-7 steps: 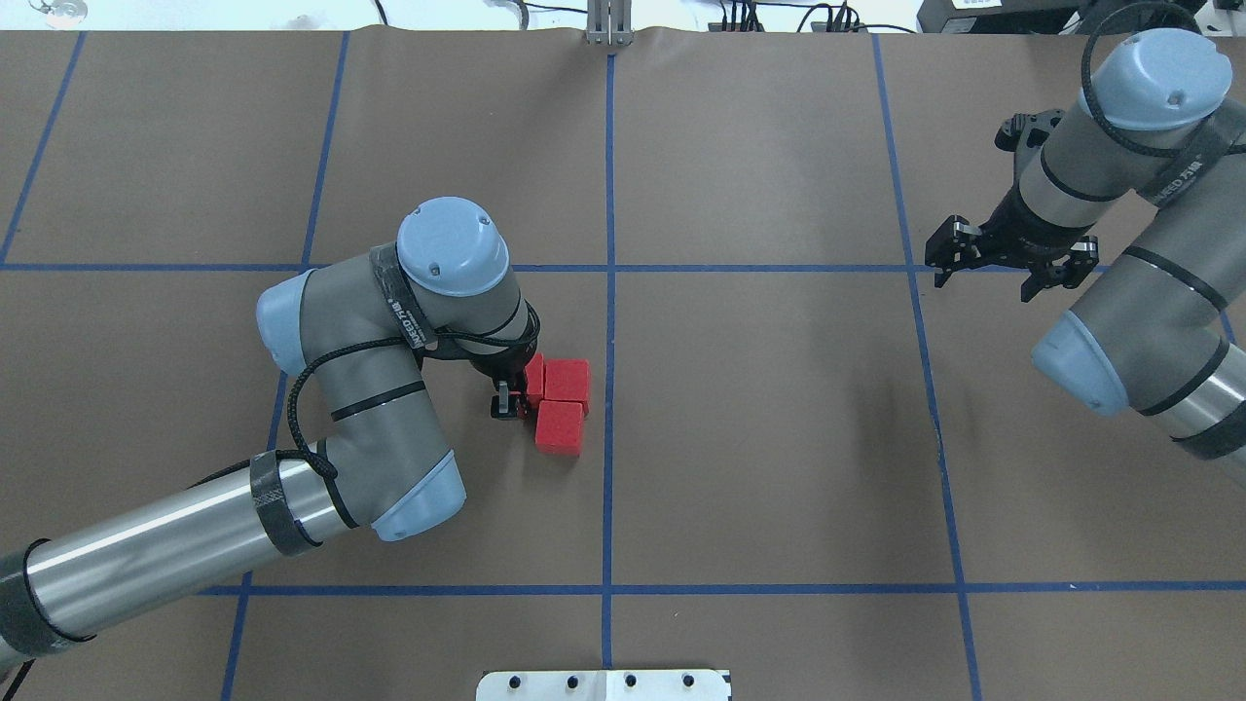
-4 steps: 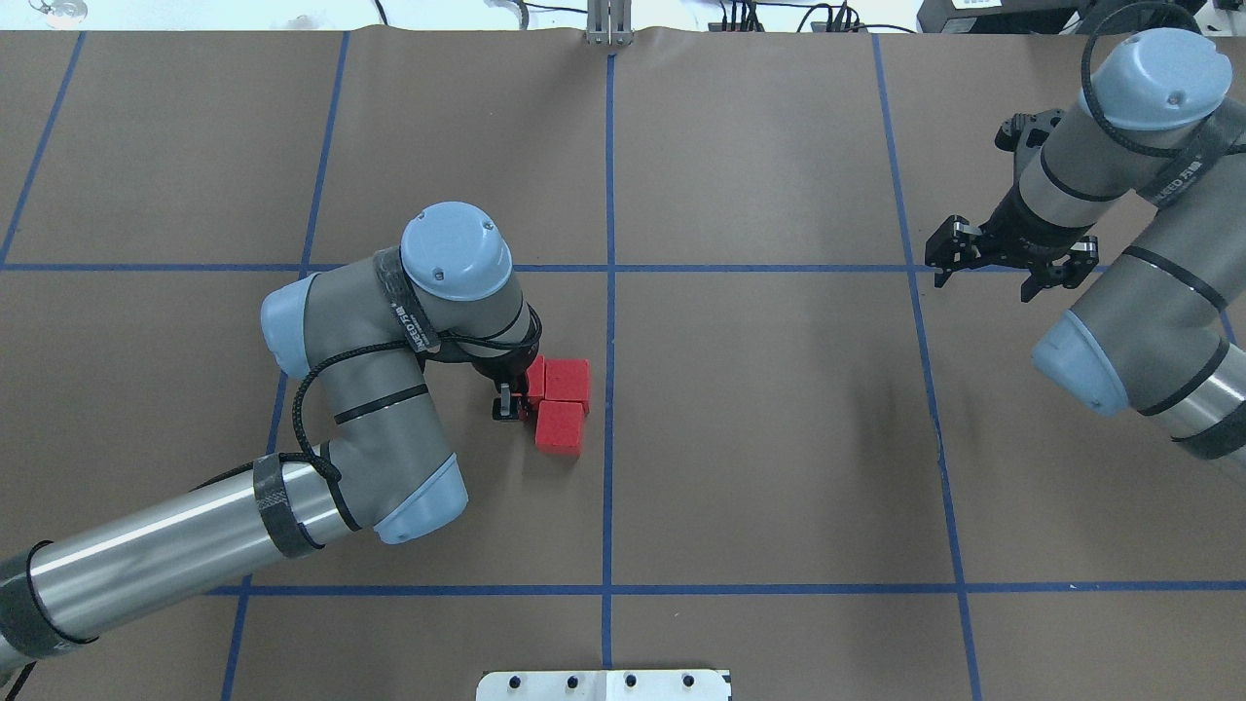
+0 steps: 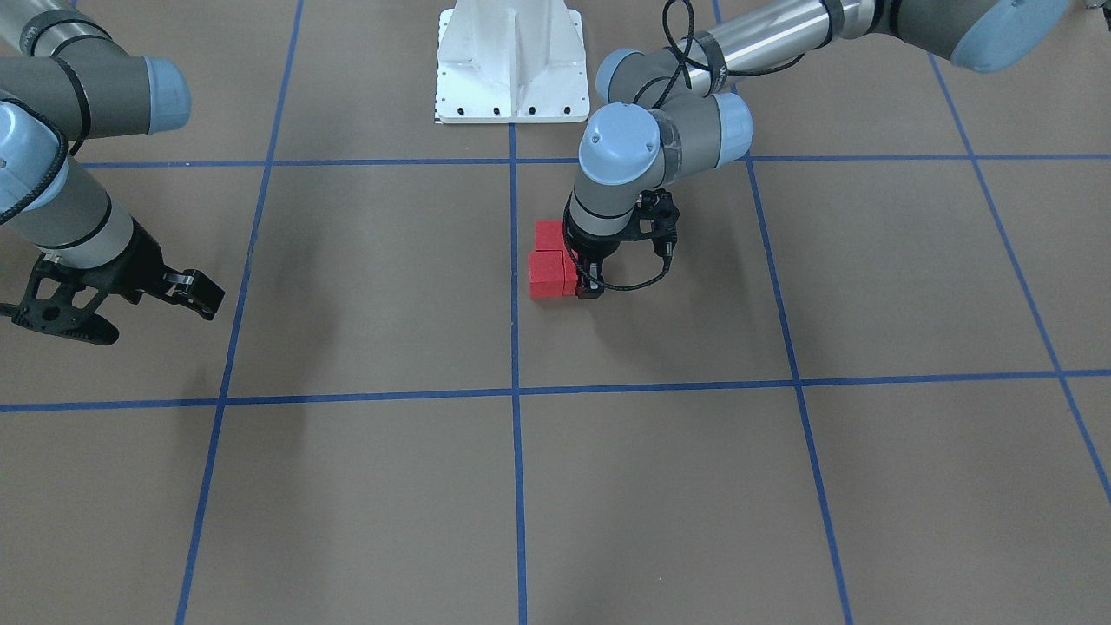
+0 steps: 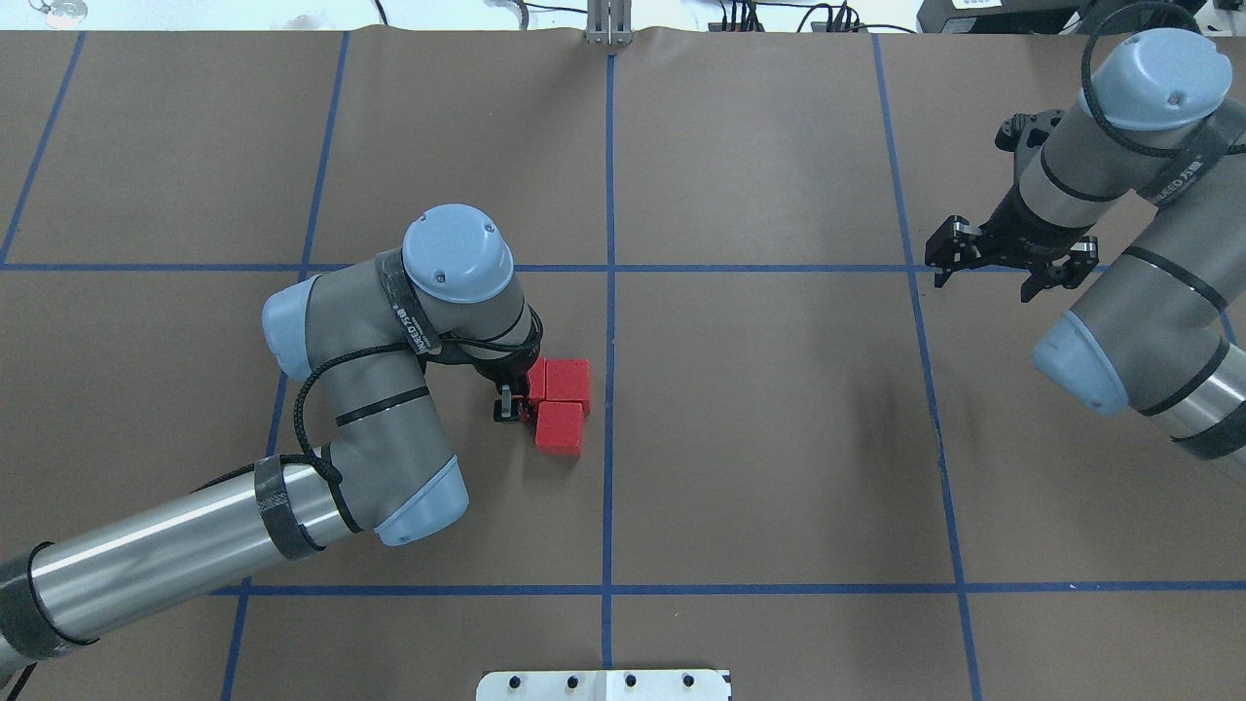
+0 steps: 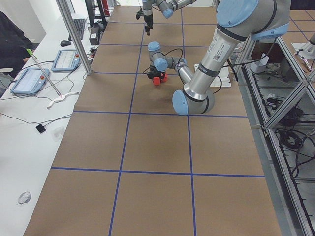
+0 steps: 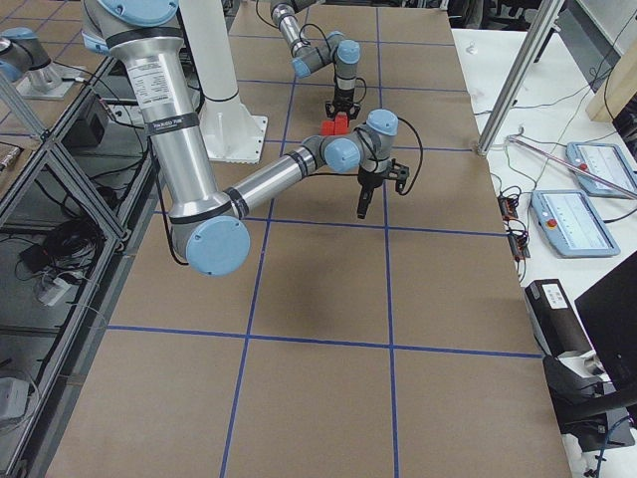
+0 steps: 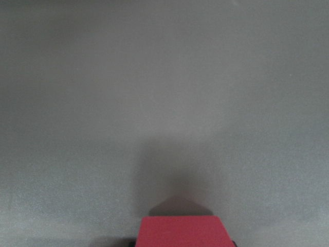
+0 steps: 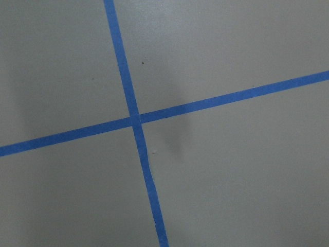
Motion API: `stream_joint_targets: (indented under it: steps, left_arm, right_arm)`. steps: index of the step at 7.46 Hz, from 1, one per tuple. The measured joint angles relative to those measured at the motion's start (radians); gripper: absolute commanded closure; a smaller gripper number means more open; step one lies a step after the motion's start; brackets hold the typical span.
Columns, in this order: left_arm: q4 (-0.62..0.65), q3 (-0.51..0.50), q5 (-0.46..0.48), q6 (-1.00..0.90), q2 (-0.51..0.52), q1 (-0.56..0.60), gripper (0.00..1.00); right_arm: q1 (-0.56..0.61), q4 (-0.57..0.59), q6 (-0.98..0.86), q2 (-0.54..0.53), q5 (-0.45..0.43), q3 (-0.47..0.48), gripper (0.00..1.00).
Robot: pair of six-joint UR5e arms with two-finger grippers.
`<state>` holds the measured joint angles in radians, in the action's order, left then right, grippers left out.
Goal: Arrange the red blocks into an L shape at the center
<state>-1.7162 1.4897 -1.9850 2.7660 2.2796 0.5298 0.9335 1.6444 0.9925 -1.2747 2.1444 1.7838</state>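
Left gripper [image 3: 581, 282], in the front view, is closed on one of the red blocks [image 3: 547, 276]; right gripper [image 3: 156, 319] hangs spread wide, well apart. Overhead, the blocks touch in an L on the center [image 4: 701, 409], just left of the middle tape line [image 4: 609, 487].

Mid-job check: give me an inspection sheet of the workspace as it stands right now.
Surface: brown mat with a blue tape grid, lying flat.
Job's things: far red block and near red block touch; third red block sits beside the far one, making an L near the mat's middle.
Clutter: nothing seen.
Grippers: left gripper is low and appears shut on the third red block; right gripper is open, empty and off to the side.
Cables: black cable looped along the left arm; nothing seen on the mat.
Surroundings: white robot base; control tablets on a side bench.
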Motion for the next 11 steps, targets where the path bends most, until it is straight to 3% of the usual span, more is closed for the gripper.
stream_joint_targets:
  steps: [7,11]
  left_arm:
    - [-0.005,0.041,-0.002,-0.033,-0.024,0.008,0.00]
    - [0.003,0.343,-0.020,-0.185,-0.318,0.015,0.00]
  right_arm:
    - [-0.001,0.000,0.001,0.001,0.005,0.000,0.00]
    - [0.001,-0.001,0.002,0.000,0.004,0.000,0.00]
